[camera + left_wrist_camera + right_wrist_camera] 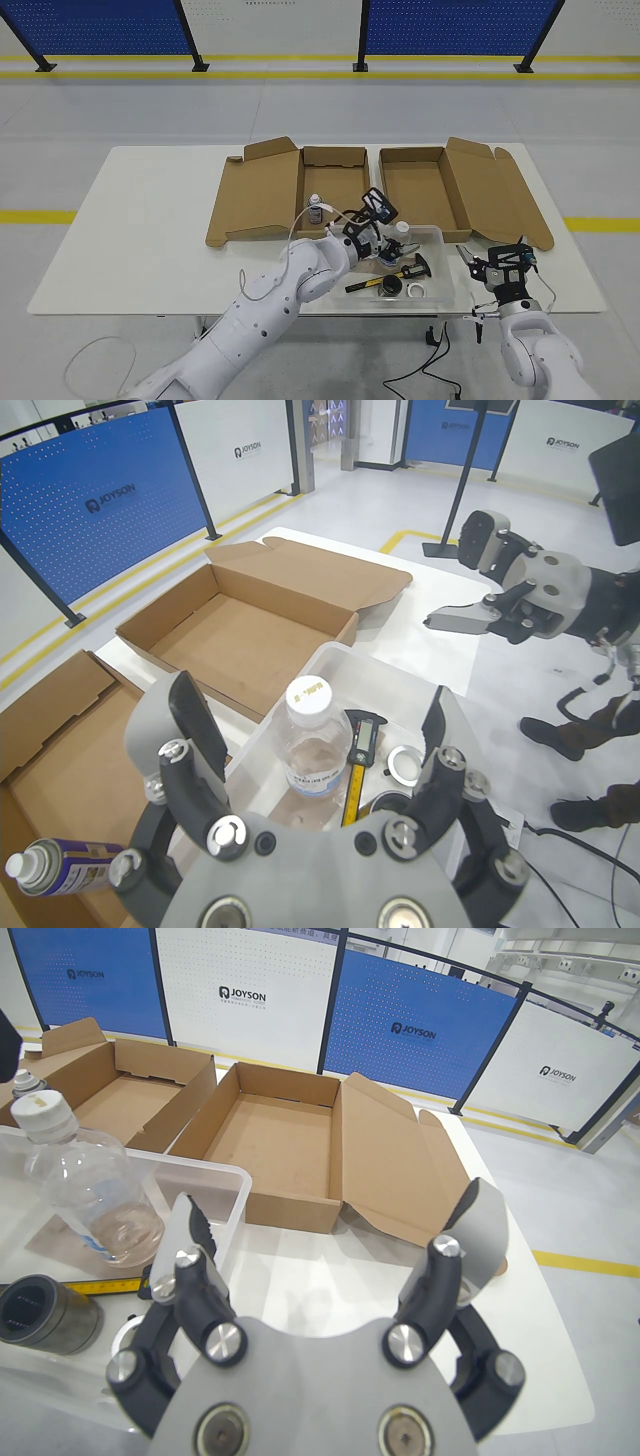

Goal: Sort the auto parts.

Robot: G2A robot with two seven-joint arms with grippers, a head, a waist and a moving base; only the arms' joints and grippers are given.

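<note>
Right gripper point(330, 1198) raised at near table point(150, 230) edge, just beside clear bin point(380, 665), jaws wide apart, nothing held. Left gripper point(312, 700) above bin, jaws spread wide, nothing gripped, clear bottle point(315, 750) below. In bin: upright bottle, caliper point(364, 745) beside it, metal ring point(406, 764), dark cylindrical sleeve point(47, 1315). Beyond bin, two open cardboard boxes side by side: left box point(340, 160) with spray can point(60, 865) at its near corner, right box point(415, 185) alongside.

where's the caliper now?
Left wrist view: caliper lies in the clear bin between the plastic bottle and the metal ring, ahead of the left gripper.
</note>
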